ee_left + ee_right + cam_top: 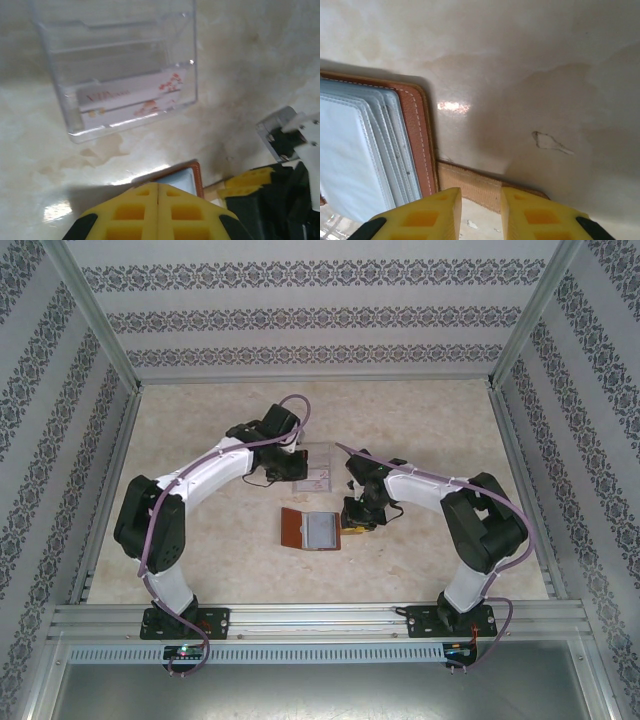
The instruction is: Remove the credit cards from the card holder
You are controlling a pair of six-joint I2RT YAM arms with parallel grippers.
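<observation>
**Beige tabletop: holder lies open, one card in tray**

Beige marbled table (200, 560), patterned walls (320, 315) on three sides. Card holder (312, 529) lies open and flat near mid-table, brown leather outside, grey-blue pockets (360, 150) facing up. Can't tell from any view whether cards sit in those pockets.

Clear tray (55, 65) sits just beyond the holder. One pale card (130, 97) with red print lies inside it, against the near wall.

Left gripper (157, 192): yellow fingers pressed together, nothing between them, poised above the table between tray and holder; a holder corner shows just past the fingertips.

Right gripper (480, 197): fingers partly apart, at the holder's right edge. Closing tab (480, 185) lies flat on the table across the gap and runs under both fingers. Nothing pinched between them; contact with the tab can't be told.
</observation>
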